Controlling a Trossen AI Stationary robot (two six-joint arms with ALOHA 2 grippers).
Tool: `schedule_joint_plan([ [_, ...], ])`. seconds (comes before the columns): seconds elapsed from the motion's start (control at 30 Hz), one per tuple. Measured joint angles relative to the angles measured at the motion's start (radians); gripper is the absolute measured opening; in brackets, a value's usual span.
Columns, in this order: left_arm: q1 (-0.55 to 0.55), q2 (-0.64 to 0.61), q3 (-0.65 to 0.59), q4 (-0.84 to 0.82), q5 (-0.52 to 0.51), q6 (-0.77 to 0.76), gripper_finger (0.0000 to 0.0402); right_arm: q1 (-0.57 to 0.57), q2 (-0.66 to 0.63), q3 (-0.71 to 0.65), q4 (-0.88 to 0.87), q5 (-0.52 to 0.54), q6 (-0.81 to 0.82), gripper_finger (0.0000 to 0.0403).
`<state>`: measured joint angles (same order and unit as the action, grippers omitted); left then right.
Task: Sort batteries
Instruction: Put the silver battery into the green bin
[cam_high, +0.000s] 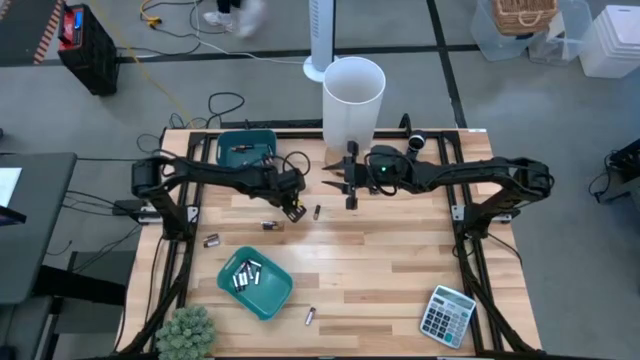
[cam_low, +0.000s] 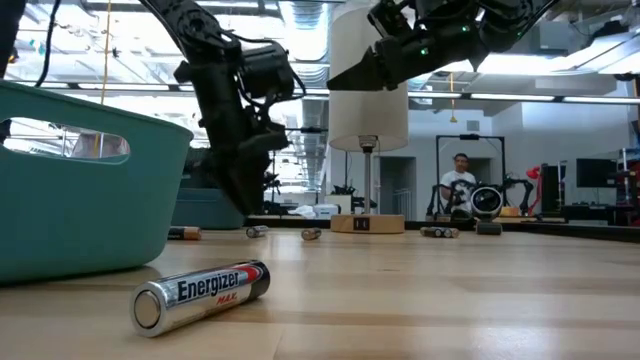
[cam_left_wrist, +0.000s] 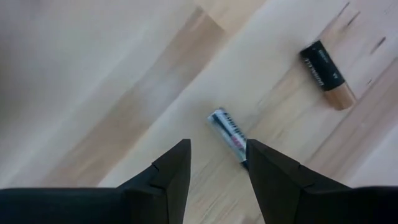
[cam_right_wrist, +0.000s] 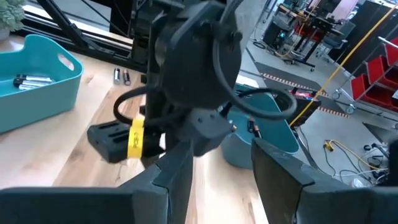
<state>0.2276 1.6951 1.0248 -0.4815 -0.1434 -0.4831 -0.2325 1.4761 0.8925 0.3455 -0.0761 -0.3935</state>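
Table (cam_high: 400, 270) is carrying two teal bins, at 11 o'clock (cam_high: 246, 147) and 7 o'clock (cam_high: 255, 283), batteries lying loose between. Your left gripper (cam_left_wrist: 217, 163) is hovering, fingers apart, over a silvery battery (cam_left_wrist: 229, 134); you are needing to descend, then clench. Right gripper (cam_high: 347, 184), unclenched, is waiting at 12.

The dark left arm reaches in from its side to the middle of the scene, and its wrist bends downward. Its black two-finger left gripper (cam_high: 293, 211) points straight down, and the fingers (cam_left_wrist: 171, 171) stand apart with nothing between them. The dark right arm stretches toward it at a higher level. The black right gripper (cam_high: 351, 190) is also parted and empty, near the left wrist.
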Motion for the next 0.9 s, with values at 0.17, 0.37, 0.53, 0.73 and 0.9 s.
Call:
schedule_joint_plan([
  [0.17,-0.001,0.043,0.0,0.032,0.015,-0.012,0.016,0.0,0.0,0.0,0.0,0.0,0.0,0.0177],
  [0.37,-0.001,0.062,0.0,0.041,0.016,-0.017,0.0177,0.0,0.001,0.0,0.001,0.0,0.001,0.0177],
  [0.53,-0.003,0.083,0.001,0.054,0.018,-0.004,0.0186,0.0,0.001,0.0,0.001,0.0,0.003,0.0177],
  [0.73,-0.006,0.14,0.006,0.056,0.036,0.009,0.0182,-0.004,0.002,0.001,0.0,0.0,0.003,0.0177],
  [0.9,-0.01,0.148,0.004,0.048,0.017,0.021,0.0153,-0.006,0.002,0.001,-0.002,0.0,0.003,0.0177],
])
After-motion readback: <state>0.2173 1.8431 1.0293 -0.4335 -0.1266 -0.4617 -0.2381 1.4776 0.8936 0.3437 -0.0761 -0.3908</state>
